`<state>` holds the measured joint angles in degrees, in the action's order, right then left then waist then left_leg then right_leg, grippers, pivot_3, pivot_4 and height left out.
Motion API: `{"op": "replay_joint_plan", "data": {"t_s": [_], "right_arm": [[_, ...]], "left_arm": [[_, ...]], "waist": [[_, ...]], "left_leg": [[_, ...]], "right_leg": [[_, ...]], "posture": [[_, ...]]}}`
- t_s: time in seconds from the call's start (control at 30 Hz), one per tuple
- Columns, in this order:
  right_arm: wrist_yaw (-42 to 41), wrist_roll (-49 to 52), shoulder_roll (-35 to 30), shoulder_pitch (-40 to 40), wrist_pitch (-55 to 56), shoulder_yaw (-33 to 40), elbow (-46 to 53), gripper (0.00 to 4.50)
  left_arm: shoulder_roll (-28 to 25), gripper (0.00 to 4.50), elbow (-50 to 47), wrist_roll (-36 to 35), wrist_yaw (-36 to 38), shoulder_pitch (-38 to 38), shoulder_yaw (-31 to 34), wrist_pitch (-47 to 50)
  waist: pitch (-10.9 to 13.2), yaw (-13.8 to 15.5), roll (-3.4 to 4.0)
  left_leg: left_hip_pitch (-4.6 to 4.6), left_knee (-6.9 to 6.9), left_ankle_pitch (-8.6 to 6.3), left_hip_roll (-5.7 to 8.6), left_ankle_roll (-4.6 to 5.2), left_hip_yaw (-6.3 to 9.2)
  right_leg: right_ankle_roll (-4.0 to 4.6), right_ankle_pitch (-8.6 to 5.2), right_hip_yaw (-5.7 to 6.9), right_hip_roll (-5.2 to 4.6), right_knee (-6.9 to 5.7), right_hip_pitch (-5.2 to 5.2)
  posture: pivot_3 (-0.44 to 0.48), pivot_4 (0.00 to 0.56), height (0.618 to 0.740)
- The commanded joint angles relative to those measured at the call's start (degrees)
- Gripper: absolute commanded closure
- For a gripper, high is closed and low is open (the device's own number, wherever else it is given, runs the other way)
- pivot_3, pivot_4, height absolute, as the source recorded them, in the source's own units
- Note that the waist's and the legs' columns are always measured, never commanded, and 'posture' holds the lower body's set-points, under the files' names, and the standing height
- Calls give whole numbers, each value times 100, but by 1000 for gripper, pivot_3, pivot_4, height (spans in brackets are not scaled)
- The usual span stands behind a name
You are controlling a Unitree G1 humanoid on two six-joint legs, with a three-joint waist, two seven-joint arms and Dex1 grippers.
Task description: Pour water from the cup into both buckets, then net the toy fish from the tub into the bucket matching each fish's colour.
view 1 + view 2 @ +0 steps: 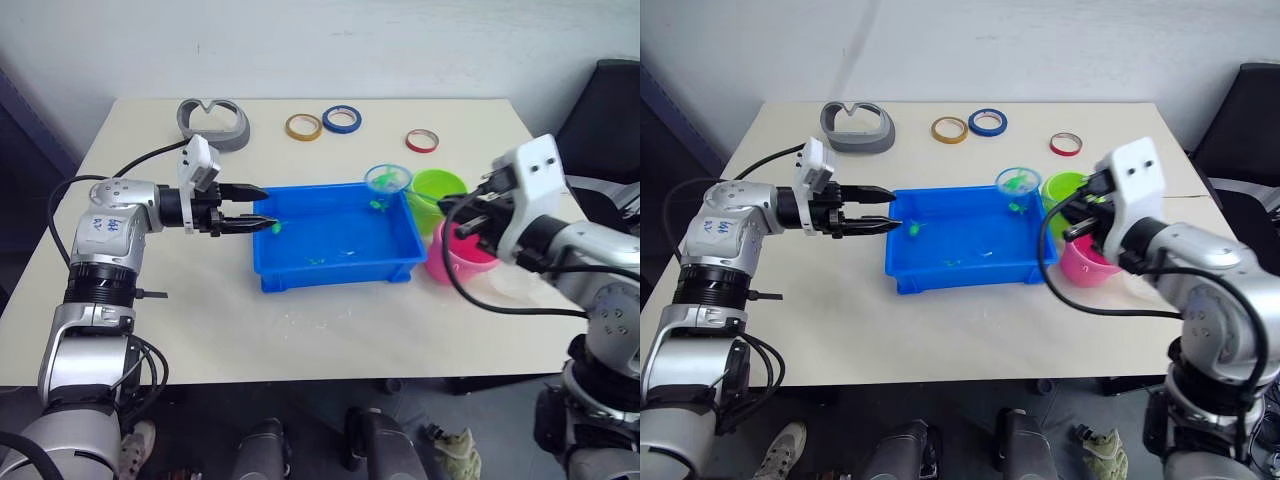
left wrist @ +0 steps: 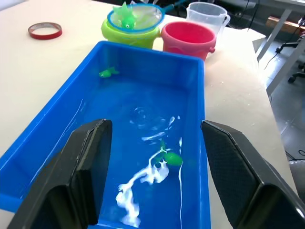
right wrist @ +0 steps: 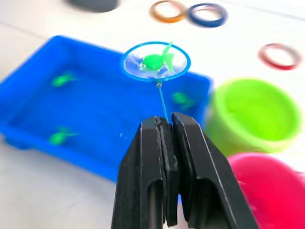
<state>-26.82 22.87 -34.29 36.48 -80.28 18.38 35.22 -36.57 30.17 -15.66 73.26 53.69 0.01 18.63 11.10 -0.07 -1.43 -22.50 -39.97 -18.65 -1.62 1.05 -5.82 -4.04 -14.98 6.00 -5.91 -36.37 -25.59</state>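
The blue tub [image 1: 300, 272] sits mid-table and holds water and green toy fish [image 3: 62, 78] [image 2: 171, 158]. My left gripper [image 1: 262, 207] is open at the tub's left end, with nothing between its fingers [image 2: 88, 162]. My right gripper [image 3: 164, 121] is shut on the thin handle of the net [image 3: 177, 67]. The net's hoop carries one green fish [image 3: 153, 61] above the tub's far right corner, beside the lime green bucket [image 1: 437, 188]. The pink bucket [image 1: 458, 255] stands just nearer, and the clear cup [image 2: 206, 13] is to the right of it.
A grey curved holder [image 1: 213, 122] lies at the far left of the table. Tape rings lie along the far edge: orange [image 1: 303, 126], blue [image 1: 342, 119] and red [image 1: 422, 140]. Bare tabletop stretches in front of the tub.
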Motion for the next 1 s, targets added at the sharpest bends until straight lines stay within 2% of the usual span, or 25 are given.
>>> {"op": "replay_joint_plan", "data": {"t_s": [0.03,0.27,0.37,0.5,0.63,0.83,1.0], "right_arm": [[-16,-206,-395,-21,806,40,-540,4500],[-45,-796,-1084,-268,2189,-668,-1525,4500],[-107,-1537,-1652,-474,3117,-1459,-1924,4500],[-205,-2158,-2015,-493,3881,-2107,-2153,4500],[-252,-3297,-2592,-527,4889,-2874,-2394,4500],[-161,-4765,-3114,-490,6368,-3427,-2662,4500],[-160,-5334,-3169,-577,6980,-3320,-2795,4500]], "left_arm": [[73,1216,-37,-112,61,190,56,-34],[70,1216,-150,-87,42,114,91,-24],[21,1216,-231,-85,20,42,112,-13],[6,1216,-284,-98,-3,-14,112,-12],[32,1216,-306,-100,-30,-43,96,-35],[68,1216,-318,-94,-37,-70,74,-71],[78,1216,-325,-94,-41,-82,74,-82]], "waist": [[0,-2,0],[0,-27,0],[0,-17,0],[1,-20,1],[2,-11,2],[2,-10,3],[2,-13,3]], "left_leg": [[0,0,-1,0,2,-3],[4,5,2,-7,-4,-10],[4,4,2,-6,-4,-9],[3,5,1,-7,-3,-13],[3,5,2,-6,-3,-14],[3,3,2,-5,-4,-17],[3,2,4,-7,-8,-18]], "right_leg": [[-1,1,-2,0,1,0],[-3,1,-5,9,5,-1],[-3,2,-5,8,9,-1],[-6,3,-7,7,38,-1],[-6,3,-7,7,39,-2],[-7,4,-8,6,39,-2],[-7,4,-8,7,39,-2]], "posture": [[0,150,713],[0,150,713],[0,150,713],[0,150,713],[0,150,713],[0,150,713],[0,150,713]]}}
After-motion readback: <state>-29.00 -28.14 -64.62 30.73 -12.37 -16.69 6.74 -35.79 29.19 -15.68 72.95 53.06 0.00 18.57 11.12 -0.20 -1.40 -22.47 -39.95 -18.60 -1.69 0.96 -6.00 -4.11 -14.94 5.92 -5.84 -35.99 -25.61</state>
